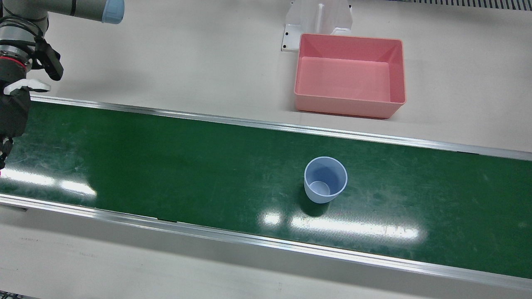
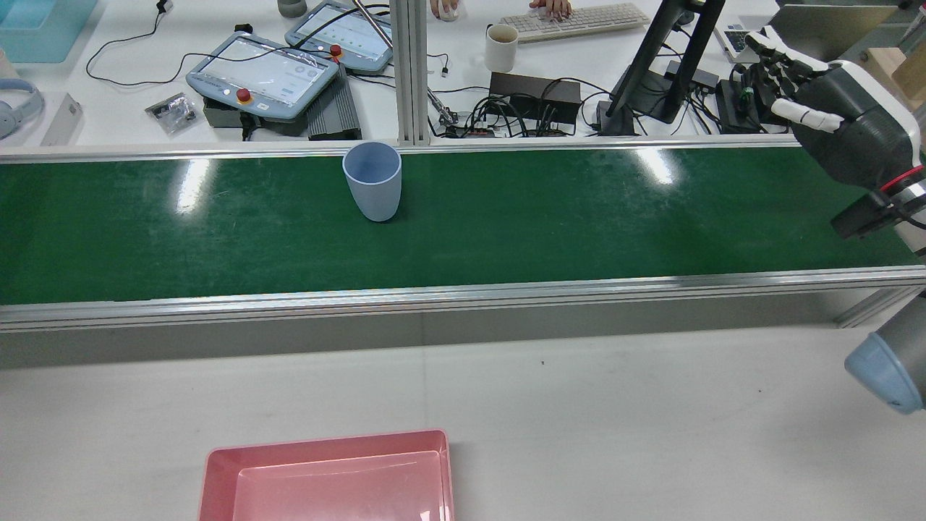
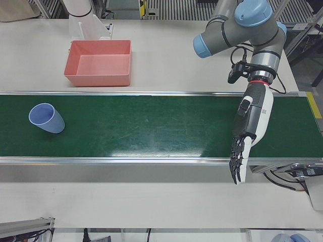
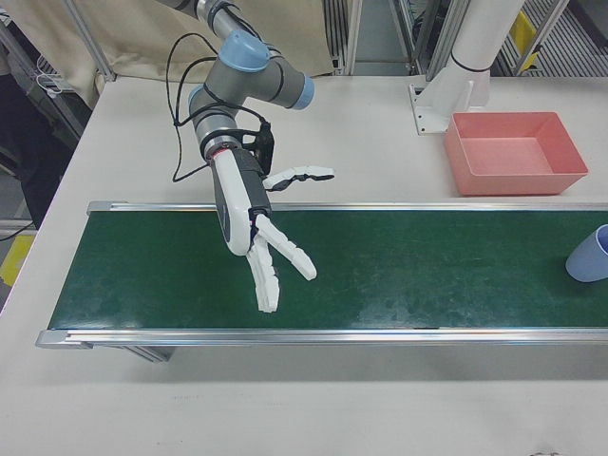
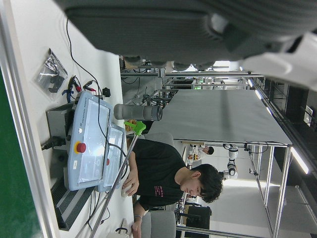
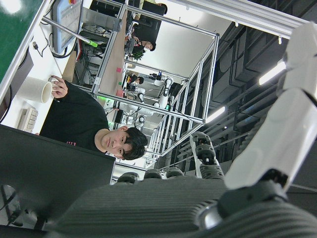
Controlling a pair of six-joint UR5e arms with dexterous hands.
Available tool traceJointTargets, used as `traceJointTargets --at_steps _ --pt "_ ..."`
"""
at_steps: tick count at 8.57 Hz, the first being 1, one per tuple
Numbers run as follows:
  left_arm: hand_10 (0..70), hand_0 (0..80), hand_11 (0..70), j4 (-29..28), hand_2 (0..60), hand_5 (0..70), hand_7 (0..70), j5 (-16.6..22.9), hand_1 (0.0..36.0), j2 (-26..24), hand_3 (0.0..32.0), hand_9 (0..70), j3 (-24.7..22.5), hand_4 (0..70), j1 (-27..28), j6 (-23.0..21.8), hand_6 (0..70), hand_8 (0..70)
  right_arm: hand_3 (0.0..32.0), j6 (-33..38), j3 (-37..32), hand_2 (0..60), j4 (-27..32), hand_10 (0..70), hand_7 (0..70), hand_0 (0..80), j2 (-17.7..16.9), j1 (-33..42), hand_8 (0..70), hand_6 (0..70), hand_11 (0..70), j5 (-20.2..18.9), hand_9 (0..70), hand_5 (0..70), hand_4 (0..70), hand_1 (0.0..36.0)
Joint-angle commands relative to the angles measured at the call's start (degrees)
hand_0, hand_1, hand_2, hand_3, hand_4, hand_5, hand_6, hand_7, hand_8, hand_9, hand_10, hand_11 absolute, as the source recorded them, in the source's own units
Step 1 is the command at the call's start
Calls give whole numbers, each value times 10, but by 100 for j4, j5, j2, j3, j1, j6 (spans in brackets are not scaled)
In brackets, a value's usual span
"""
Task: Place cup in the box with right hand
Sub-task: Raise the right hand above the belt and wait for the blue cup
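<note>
Status: task not begun as far as the views show. Cup (image 1: 325,179) stands upright, mouth up, on the green belt (image 1: 166,166), untouched, nothing near it. In the rear view the cup (image 2: 372,181) sits toward the far rail of the belt, on the operators' side. Pink box (image 1: 349,109) is on the white table (image 1: 187,62) beside the belt on the robot's side, roughly abreast of the cup; it is empty. Right hand (image 4: 256,242) hangs over the belt toward its own end, well apart from the cup, which shows only at the opposite edge of the right-front view (image 4: 589,255). Its fingers (image 4: 285,255) are stretched out and splayed, thumb off to the side, holding nothing. The rear view agrees: right hand (image 2: 846,137) at the far right, palm free. Left hand (image 3: 250,133) hangs over the belt's other end, reaching past the operator-side rail, fingers straight and pointing out nearly level, nothing in it, also well apart from the cup (image 3: 46,118). Left to do, by my reading: everything. The right hand must travel along the belt to the cup, close round its wall, lift it, carry it across the near rail and release it inside the box (image 3: 98,79). The reach looks long, since the cup lies far along the belt from the right arm's side.
</note>
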Motion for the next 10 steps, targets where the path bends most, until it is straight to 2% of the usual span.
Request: traceJointTargets --at_steps 1,7,8,9,10 --pt "0 0 0 0 0 0 0 0 0 9 0 0 0 0 0 0 0 0 0 18 22 168 0 0 8 388 -11 -25 0 7 0 14 0 17 0 118" --pt "0 0 0 17 0 0 0 0 0 0 0 0 -43 0 0 0 0 0 0 -35 92 170 -87 0 7 391 -19 -164 0 7 0 -47 0 18 0 119" --pt "0 0 0 18 0 0 0 0 0 0 0 0 -53 0 0 0 0 0 0 -105 92 186 -567 0 6 394 128 -322 0 6 0 -39 0 18 0 125" --pt "0 0 0 9 0 0 0 0 0 0 0 0 -44 0 0 0 0 0 0 -401 110 232 -972 0 4 421 408 -280 0 7 0 -38 0 22 0 154" --pt "0 0 0 9 0 0 0 0 0 0 0 0 -35 0 0 0 0 0 0 -491 136 250 -967 0 0 466 463 -253 0 8 0 -21 0 33 0 195"
